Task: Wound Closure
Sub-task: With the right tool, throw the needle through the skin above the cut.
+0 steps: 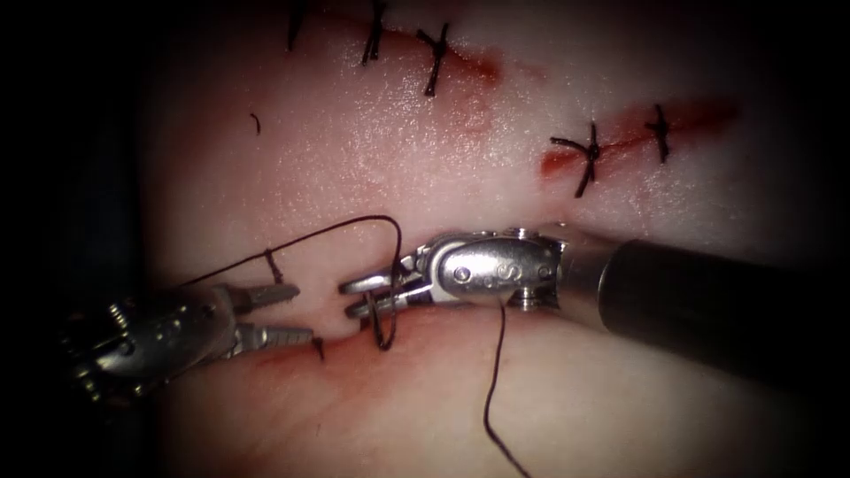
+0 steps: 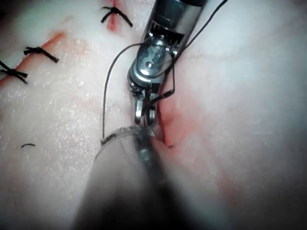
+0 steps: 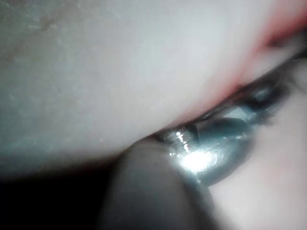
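My right tool (image 1: 356, 297) comes in from the right and lies over the cut (image 1: 292, 352). Its jaws are parted, with a dark loop of thread around them. The loop's curve hangs at the cut's edge just below the jaws. Thread (image 1: 319, 232) arcs from the loop up and away to the left. A second strand (image 1: 494, 381) hangs down from under the right tool's wrist. On the left, my left tool (image 1: 285, 314) has its jaws open and holds nothing, its tips a little left of the loop. The left wrist view has the right tool (image 2: 144, 112) and looped thread at the cut.
Several finished stitches (image 1: 434, 57) cross the closed upper wound, with two more (image 1: 589, 155) farther right amid red fluid. A short cut end of thread (image 1: 256, 124) lies on the tissue at upper left. The right wrist view has blurred metal (image 3: 211, 143) against the tissue.
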